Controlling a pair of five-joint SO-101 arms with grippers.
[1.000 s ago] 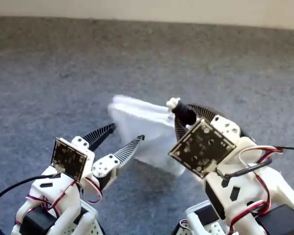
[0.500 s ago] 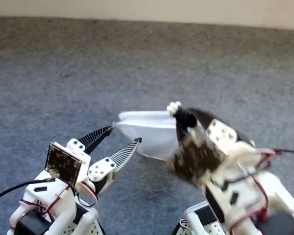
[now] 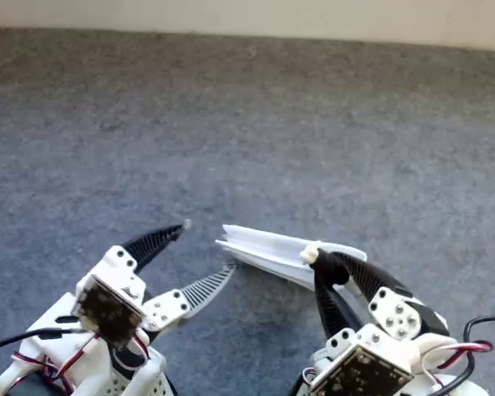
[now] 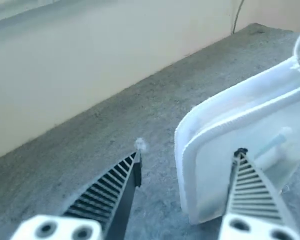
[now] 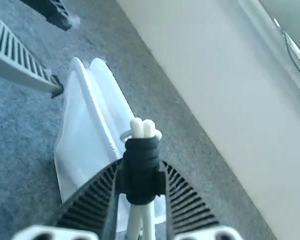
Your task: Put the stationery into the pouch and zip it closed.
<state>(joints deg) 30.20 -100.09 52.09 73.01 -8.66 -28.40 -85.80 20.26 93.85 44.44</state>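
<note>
The white pouch (image 3: 268, 251) hangs in the air above the grey carpet, and a pale pen-like item (image 4: 275, 142) shows through its side. My right gripper (image 3: 320, 262) is shut on the black-wrapped pull with white tips (image 5: 141, 159) at the pouch's near end. At the pouch's other end my left gripper (image 3: 206, 246) is open. One finger (image 4: 244, 180) of it is right beside the pouch's rounded corner (image 4: 205, 150), the other finger (image 4: 117, 187) is apart over the carpet. Whether the zip is closed I cannot tell.
Grey carpet (image 3: 247, 124) stretches beyond the pouch to a pale wall (image 3: 247, 12) at the far edge. Both arm bases crowd the near edge of the high view.
The right arm has drawn back toward the near edge with the pull, dragging the pouch closer and lower. The left arm has also drawn back a little, still open.
</note>
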